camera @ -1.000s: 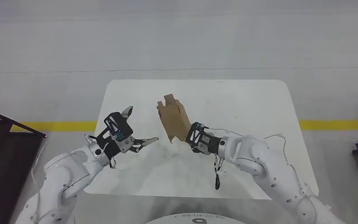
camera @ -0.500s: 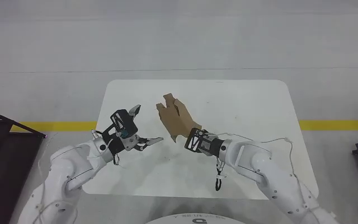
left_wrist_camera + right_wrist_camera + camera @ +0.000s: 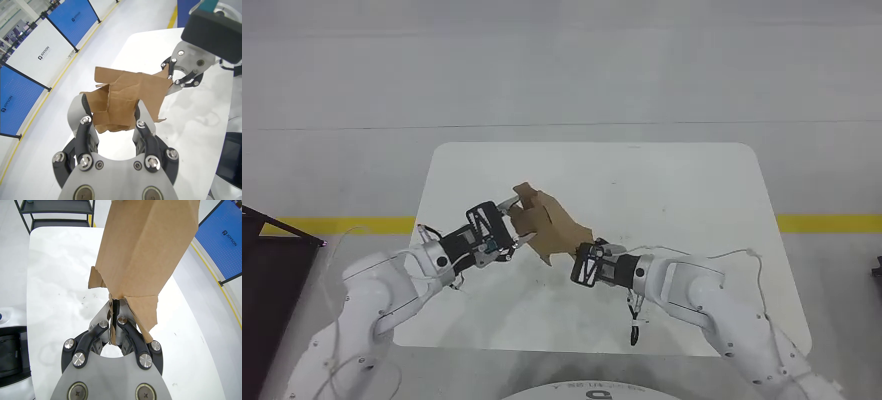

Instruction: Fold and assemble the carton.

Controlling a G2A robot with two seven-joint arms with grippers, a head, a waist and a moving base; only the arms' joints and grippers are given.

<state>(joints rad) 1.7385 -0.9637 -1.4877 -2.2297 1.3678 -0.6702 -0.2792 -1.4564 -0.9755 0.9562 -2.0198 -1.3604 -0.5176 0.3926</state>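
1. Top view puts the carton (image 3: 547, 225) just left of the frame's centre. It is lifted off the table (image 3: 692, 190) and slung between your two grippers.
2. Your right gripper (image 3: 113, 315) is pinched tight on a thin flap at the carton's lower-right corner in the top view. In the right wrist view the carton's body rises from that pinch toward the upper frame.
3. Your left gripper (image 3: 112, 111) sits at the carton's other end, jaws spread to either side of the folded flaps. They are close to the board or touching it, but you cannot call that a firm clamp.
4. Progress looks early. The carton is a half-opened sleeve, creased but not squared, and the flaps at both ends hang loose and ragged with none tucked.
5. You still have to square the body, then fold and lock the flaps at each end.
6. Well away from the carton are:
   - a yellow floor line (image 3: 832, 222) at the right edge of the top view;
   - barrier panels (image 3: 62, 34) at the upper left of the left wrist view;
   - a black rack (image 3: 56, 211) at the upper left of the right wrist view.
7. The likeliest obstacles are your own grippers. The right one holds a flap that must fold, and the left one straddles the opposite flaps.
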